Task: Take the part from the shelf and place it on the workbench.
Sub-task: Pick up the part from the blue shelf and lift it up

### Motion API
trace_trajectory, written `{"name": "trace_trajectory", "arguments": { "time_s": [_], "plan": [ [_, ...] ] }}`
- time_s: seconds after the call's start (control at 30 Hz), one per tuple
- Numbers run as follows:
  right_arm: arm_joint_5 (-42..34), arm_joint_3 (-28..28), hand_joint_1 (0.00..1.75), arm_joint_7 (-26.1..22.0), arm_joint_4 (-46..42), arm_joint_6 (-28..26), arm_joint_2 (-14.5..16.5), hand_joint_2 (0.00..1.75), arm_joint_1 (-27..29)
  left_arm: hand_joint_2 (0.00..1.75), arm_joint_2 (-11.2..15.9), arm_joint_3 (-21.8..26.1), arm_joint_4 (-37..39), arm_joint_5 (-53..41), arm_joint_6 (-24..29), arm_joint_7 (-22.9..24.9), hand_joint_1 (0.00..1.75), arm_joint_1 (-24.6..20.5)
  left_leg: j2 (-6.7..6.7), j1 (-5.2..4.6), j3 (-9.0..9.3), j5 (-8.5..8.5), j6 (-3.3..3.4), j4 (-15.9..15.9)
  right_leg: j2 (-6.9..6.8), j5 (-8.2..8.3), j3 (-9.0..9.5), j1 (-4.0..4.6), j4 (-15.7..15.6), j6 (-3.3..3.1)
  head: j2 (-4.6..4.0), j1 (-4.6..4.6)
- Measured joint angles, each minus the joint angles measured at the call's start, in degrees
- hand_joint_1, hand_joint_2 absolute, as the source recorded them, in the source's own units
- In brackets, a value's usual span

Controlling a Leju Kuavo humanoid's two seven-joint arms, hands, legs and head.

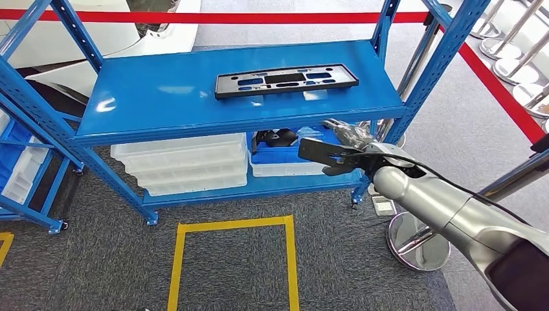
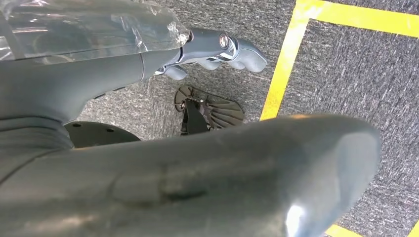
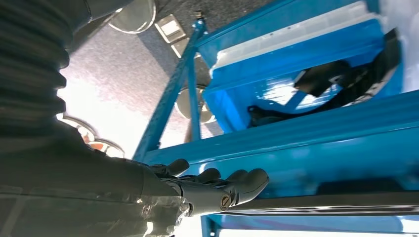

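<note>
1. Right arm (image 1: pixel 453 214) is stretching from the lower right toward the shelf (image 1: pixel 162 97), ending just under the front edge of the top deck.
2. Shelf is carrying the part (image 1: pixel 285 80) on its top deck, toward the right end and well back from the front edge, so by my reading the task is barely starting: grasping, lifting and placing on the workbench are all lying ahead.
3. Part is lying flat, untouched: a long, thin black plate with a raised rim and several slots, likely light and stiff.
4. Right hand (image 1: pixel 340 152) is hanging released, fingers extended, grasping nothing, below and in front of the part.
5. Left hand (image 2: pixel 217 49) is hanging over the carpet, released, grasping nothing.
</note>
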Motion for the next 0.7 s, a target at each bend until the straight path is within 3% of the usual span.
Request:
{"name": "trace_trajectory", "arguments": {
  "time_s": [0.07,0.2,0.27,0.33,0.37,0.4,0.47,0.5,0.57,0.6,0.7],
  "plan": [
    [-0.08,-0.13,0.0,0.44,0.2,-0.24,-0.8,1.75,0.16,0.0,0.11,-0.15,0.0,-0.03,-0.19,0.01,0.0,0.0,-0.03,-0.13,-0.03,-0.09,0.18,0.17,-0.02,0.09,0.07,-0.15,-0.18,0.13,0.0,-0.01],
    [0.38,-0.42,0.0,-0.15,0.41,-0.53,-1.92,1.75,0.34,0.0,0.39,-0.58,0.0,0.26,-0.14,0.23,0.0,0.01,0.34,0.01,1.69,0.71,1.58,-2.33,0.0,-0.18,0.55,-0.38,-0.3,0.68,0.01,-0.17],
    [0.9,-0.57,0.0,-1.04,0.48,-0.6,-2.14,1.75,0.26,0.0,0.41,-0.75,0.0,0.65,0.07,0.31,0.0,-0.07,0.58,0.35,2.83,1.22,1.84,-3.8,0.13,-2.71,-2.0,-0.38,4.93,0.59,0.01,0.25],
    [1.27,-0.57,0.0,-1.46,0.63,-0.6,-2.16,1.75,0.48,0.0,0.44,-0.83,0.0,1.0,0.27,0.35,0.0,-0.12,0.63,0.52,3.12,1.06,1.77,-3.89,0.21,-5.13,-6.22,-0.51,12.18,0.82,0.0,0.58],
    [1.44,-0.57,0.0,-1.58,0.73,-0.57,-2.17,1.75,0.72,0.0,0.45,-0.89,0.0,1.13,0.34,0.37,0.0,-0.08,0.58,0.72,3.16,0.82,1.52,-3.7,0.2,-4.95,-7.53,-0.68,13.85,1.05,0.0,0.7],
    [1.58,-0.56,0.0,-1.7,0.81,-0.55,-2.17,1.75,0.89,0.0,0.45,-0.96,0.0,1.21,0.38,0.37,0.0,-0.04,0.49,1.01,3.19,0.51,1.14,-3.38,0.19,-3.74,-7.86,-0.91,13.48,1.34,0.0,0.84],
    [1.79,-0.57,0.0,-1.96,0.88,-0.52,-2.16,1.75,1.01,0.0,0.48,-1.08,0.0,1.34,0.47,0.37,0.0,-0.01,0.27,1.78,3.1,-0.62,-0.11,-2.05,0.18,0.13,-5.74,-1.55,7.61,2.23,0.01,1.26],
    [1.85,-0.55,0.0,-2.08,0.92,-0.5,-2.14,1.75,0.95,0.0,0.58,-1.11,0.0,1.45,0.56,0.39,0.0,-0.05,0.17,1.94,2.89,-1.34,-0.89,-1.09,0.39,1.24,-4.64,-1.71,4.9,2.51,0.0,1.71],
    [1.94,-0.52,0.0,-2.28,0.98,-0.42,-2.08,1.75,1.03,0.0,0.75,-1.14,0.0,1.67,0.72,0.45,0.0,-0.09,-0.03,1.9,2.43,-2.33,-2.09,0.2,0.87,1.19,-3.95,-1.74,3.13,1.98,0.0,2.15],
    [2.01,-0.5,0.0,-2.37,1.01,-0.38,-2.03,1.75,1.07,0.0,0.8,-1.16,0.0,1.78,0.75,0.49,0.0,-0.07,-0.11,1.83,2.4,-2.47,-2.37,0.35,1.07,0.86,-4.23,-1.61,3.58,1.19,0.0,2.01],
    [2.24,-0.51,0.0,-2.66,1.06,-0.38,-1.81,1.75,1.08,0.0,0.79,-1.2,0.0,2.1,0.75,0.56,0.0,-0.06,0.1,1.96,2.36,-3.31,-2.59,1.53,1.01,0.24,-4.07,-1.31,4.09,-0.52,0.0,0.44]
  ]
}}
